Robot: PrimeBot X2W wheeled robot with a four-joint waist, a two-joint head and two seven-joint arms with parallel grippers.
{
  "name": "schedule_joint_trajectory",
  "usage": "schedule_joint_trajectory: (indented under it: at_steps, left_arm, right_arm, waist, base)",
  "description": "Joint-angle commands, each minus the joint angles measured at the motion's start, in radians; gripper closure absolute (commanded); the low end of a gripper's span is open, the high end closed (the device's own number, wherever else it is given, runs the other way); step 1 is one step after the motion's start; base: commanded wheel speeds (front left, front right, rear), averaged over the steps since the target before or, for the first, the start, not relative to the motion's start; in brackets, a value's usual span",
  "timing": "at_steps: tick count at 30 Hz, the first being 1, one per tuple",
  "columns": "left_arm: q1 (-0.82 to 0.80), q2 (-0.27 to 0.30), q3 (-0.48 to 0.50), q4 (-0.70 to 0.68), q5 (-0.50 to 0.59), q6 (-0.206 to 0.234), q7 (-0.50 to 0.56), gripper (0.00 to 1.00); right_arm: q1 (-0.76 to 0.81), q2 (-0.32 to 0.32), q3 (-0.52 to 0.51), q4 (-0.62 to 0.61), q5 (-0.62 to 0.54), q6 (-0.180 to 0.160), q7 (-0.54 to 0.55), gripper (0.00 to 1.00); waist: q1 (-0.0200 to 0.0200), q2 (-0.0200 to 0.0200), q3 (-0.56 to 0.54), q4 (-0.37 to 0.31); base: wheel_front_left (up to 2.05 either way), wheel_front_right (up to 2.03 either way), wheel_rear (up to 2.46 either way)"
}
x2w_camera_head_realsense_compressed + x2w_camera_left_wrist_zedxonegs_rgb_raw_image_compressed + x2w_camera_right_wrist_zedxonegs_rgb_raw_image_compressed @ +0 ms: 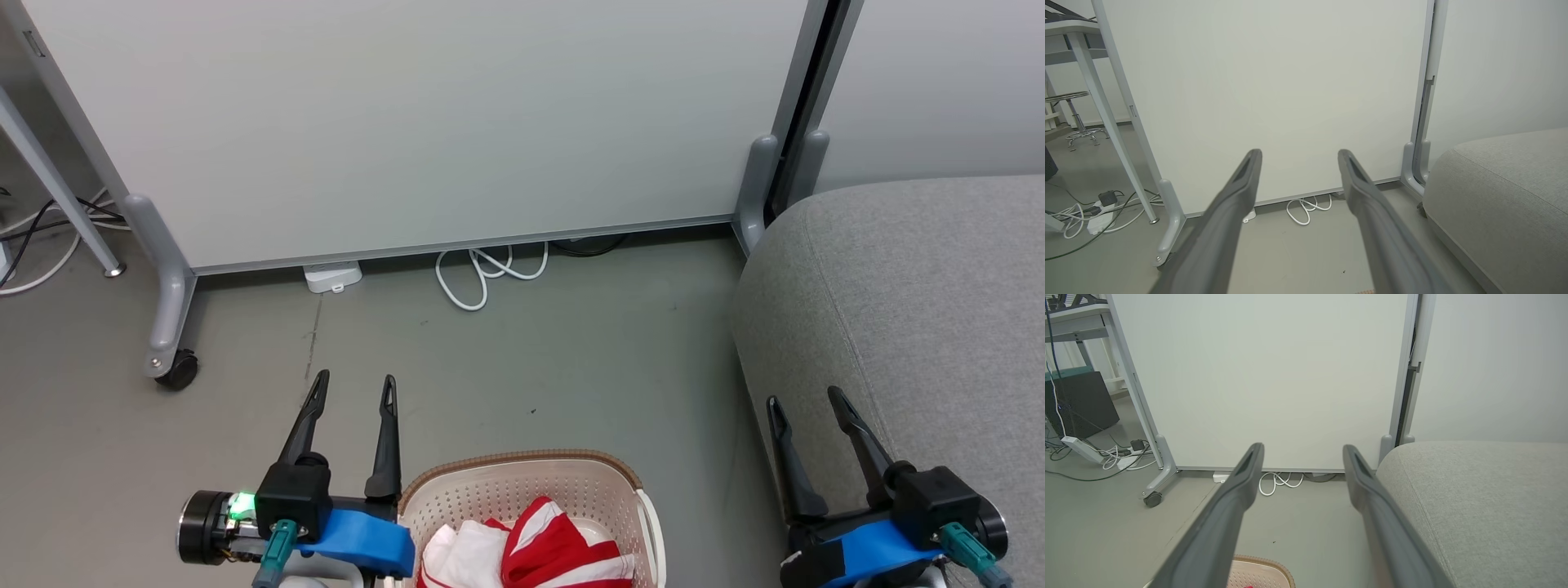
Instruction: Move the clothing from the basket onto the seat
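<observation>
Red-and-white clothing (539,547) lies crumpled in the basket (522,469), looking soft, light and floppy, best pinched at its raised striped fold, while the left gripper (356,377) beside the basket and the right gripper (803,397) by the seat (922,269) both hang spread wide, holding nothing.

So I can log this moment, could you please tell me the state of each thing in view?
left gripper: open, empty.
right gripper: open, empty.
basket: upright on the floor, loaded.
clothing: crumpled inside the basket.
seat: no clothing on its visible part.
white cable: looped on the floor.
</observation>
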State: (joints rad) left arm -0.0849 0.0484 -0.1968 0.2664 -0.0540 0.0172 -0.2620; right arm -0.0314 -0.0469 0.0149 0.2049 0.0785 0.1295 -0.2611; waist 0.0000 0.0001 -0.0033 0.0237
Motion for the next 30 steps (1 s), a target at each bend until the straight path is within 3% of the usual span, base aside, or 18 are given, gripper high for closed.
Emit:
schedule_joint_trajectory:
  at_steps: [1, 24, 30]
  left_arm:
    - [-0.007, 0.003, 0.001, 0.003, 0.000, 0.000, -0.005, 0.00]
    - [-0.012, 0.003, 0.002, 0.025, -0.046, -0.018, -0.004, 0.00]
    - [-0.053, 0.003, -0.018, 0.062, -0.039, -0.052, -0.004, 0.00]
  right_arm:
    - [0.012, -0.006, 0.001, 0.001, -0.007, 0.002, -0.006, 0.00]
    - [0.008, -0.006, 0.003, 0.006, 0.008, 0.002, -0.006, 0.00]
    - [-0.005, -0.006, 0.007, -0.004, 0.004, 0.002, -0.006, 0.00]
  waist:
    - [0.0000, -0.0001, 0.000, -0.001]
    - [0.0000, -0.0001, 0.014, -0.003]
    - [0.0000, -0.0001, 0.040, -0.020]
  base:
    - [0.00, 0.00, 0.00]
    - [0.00, 0.00, 0.00]
    - [0.00, 0.00, 0.00]
